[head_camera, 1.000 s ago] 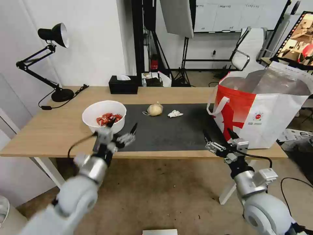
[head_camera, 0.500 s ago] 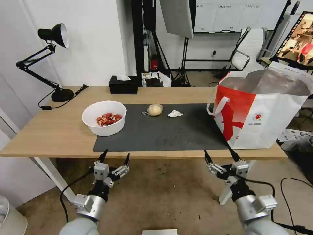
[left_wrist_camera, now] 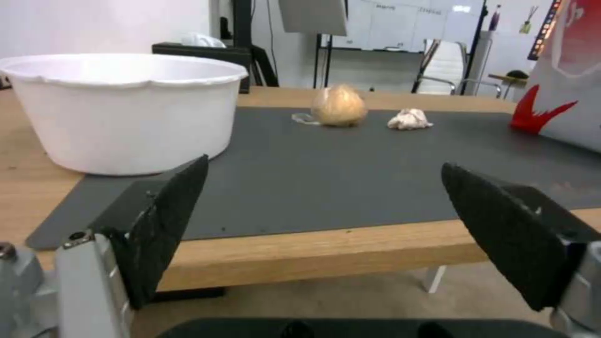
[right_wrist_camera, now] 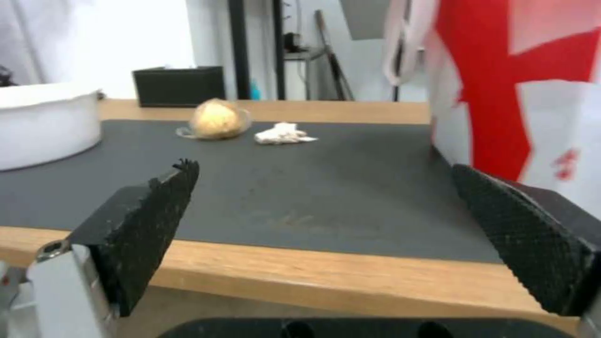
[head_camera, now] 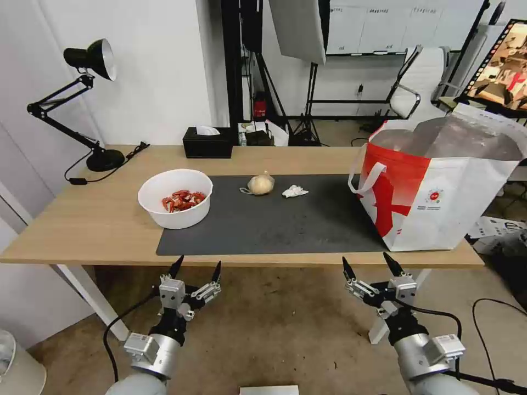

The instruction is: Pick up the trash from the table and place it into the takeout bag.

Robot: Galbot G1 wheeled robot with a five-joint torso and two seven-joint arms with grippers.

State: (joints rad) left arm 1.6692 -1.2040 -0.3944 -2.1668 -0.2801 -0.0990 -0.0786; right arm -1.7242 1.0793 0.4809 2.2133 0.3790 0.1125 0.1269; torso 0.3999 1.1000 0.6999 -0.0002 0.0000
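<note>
Both the left gripper (head_camera: 196, 267) and right gripper (head_camera: 366, 263) hang in front of the wooden table (head_camera: 82, 219), textured black fingers spread wide, empty. On the matte grey mat (head_camera: 274, 225) sit a scalloped white bowl (head_camera: 175, 197), a wrapped tan lump (head_camera: 261, 184) and crumpled tissue (head_camera: 295, 191), beside the boxy foil-lined takeout bag (head_camera: 439, 186).

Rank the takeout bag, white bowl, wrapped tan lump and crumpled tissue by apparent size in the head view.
1. takeout bag
2. white bowl
3. wrapped tan lump
4. crumpled tissue; close to the lump, slightly smaller. The two lie side by side, so nearness hardly matters.
</note>
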